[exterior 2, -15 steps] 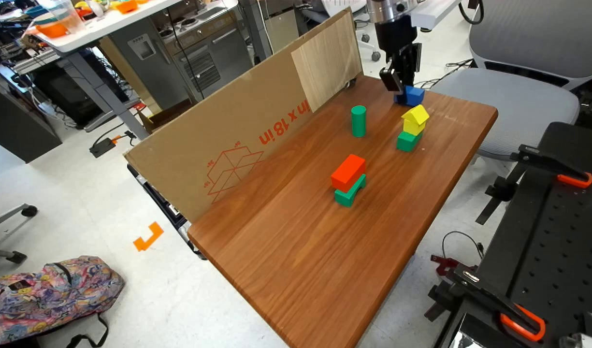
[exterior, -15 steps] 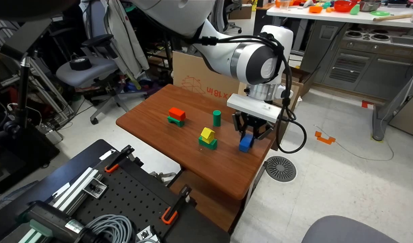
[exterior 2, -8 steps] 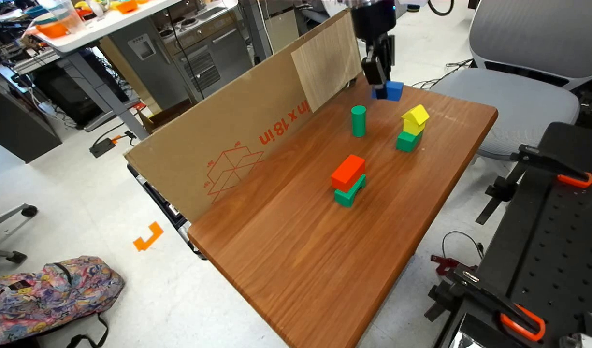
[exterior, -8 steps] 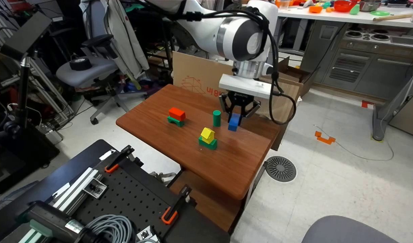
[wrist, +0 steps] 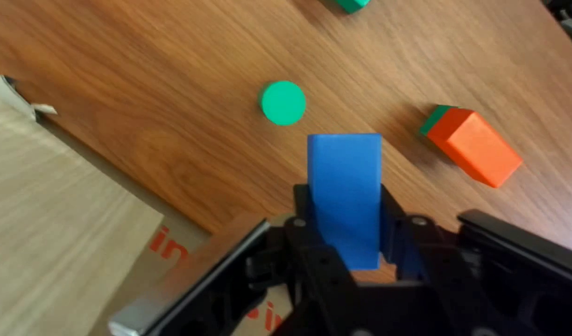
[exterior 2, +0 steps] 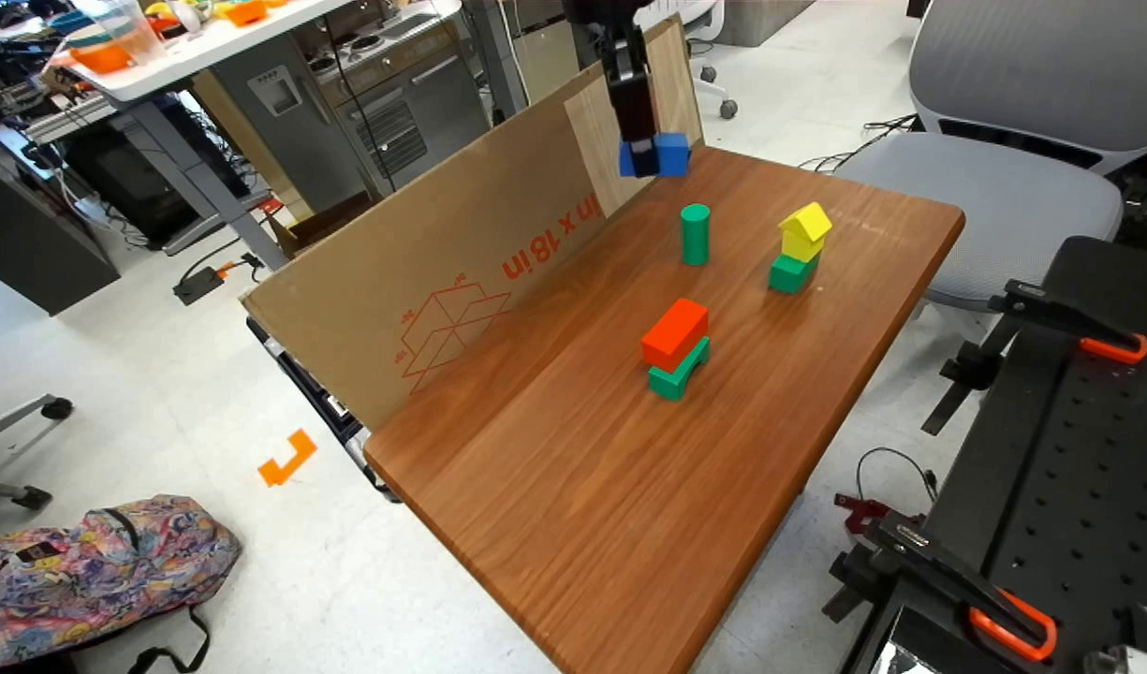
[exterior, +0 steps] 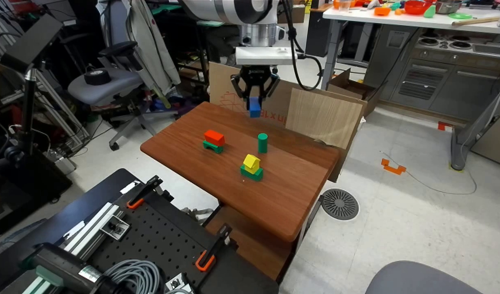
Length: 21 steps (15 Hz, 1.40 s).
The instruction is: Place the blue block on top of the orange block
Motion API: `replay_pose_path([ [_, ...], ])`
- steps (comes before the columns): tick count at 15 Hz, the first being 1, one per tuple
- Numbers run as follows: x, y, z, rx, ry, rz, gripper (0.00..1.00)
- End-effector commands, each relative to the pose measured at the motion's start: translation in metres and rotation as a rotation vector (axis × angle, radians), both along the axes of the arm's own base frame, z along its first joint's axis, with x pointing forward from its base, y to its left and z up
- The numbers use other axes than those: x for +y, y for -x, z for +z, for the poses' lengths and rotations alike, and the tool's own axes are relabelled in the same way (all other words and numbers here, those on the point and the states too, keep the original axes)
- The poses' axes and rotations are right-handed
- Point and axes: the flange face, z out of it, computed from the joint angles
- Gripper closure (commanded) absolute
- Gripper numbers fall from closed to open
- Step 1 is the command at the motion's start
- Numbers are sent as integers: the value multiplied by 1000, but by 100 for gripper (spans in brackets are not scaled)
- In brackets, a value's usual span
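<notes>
In the wrist view, the blue block [wrist: 345,179] is pinched at its middle by the claw [wrist: 343,198]. In an exterior view, it is held up, well apart from the orange block [exterior: 214,138]. In an exterior view, cardboard [exterior 2: 479,211] is seen behind. It is likely light and hard, best squeezed by its flat sides
</notes>
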Motion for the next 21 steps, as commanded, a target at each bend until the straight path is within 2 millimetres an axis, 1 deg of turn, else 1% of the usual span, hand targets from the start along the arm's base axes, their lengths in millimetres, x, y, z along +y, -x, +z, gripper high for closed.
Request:
replay_pose_path([
  [1, 35, 19, 4, 22, 63, 183, 92],
  [4, 57, 30, -7, 36, 115, 285, 92],
  [7, 72, 37, -14, 44, 143, 346, 92],
  [15, 85, 49, -19, 47, 125, 365, 92],
  [20, 103, 78, -16, 51, 123, 464, 92],
  [21, 108, 79, -20, 50, 125, 479, 92],
])
